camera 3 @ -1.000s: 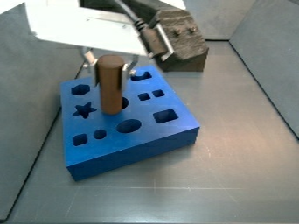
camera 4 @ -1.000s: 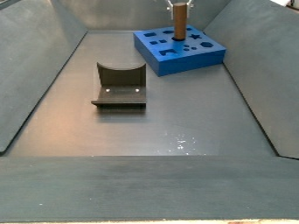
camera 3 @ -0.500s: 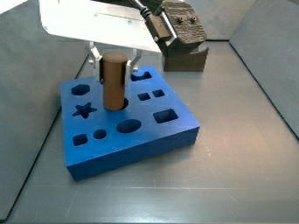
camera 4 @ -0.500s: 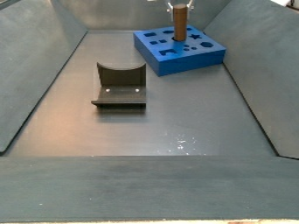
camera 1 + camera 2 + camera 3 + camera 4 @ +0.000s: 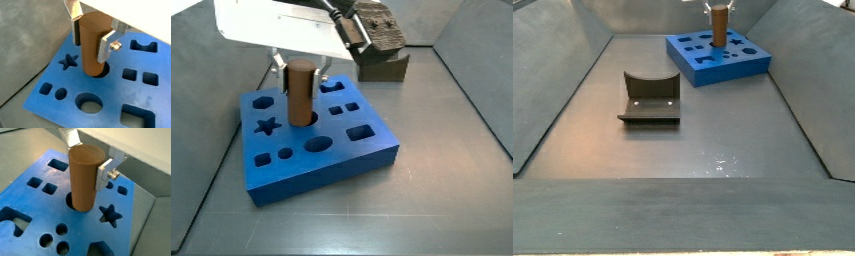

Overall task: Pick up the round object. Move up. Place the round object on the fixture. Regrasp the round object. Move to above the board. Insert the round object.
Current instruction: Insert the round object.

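We see the claw grasping the upright peg, its foot seemingly only partly over a board hole.

The floor is a flat grey metal sheet, walled by sloping grey panels on its sides in a side view. 2 things rest directly on it. The board sits toward the far edge, near the far right corner in a side view, flat on the floor. The fixture stands near the middle of the floor, closer to the left wall, well apart from the board. The gripper hangs over the board, not touching the floor. A bare stretch of floor shows beside the board in both wrist views.
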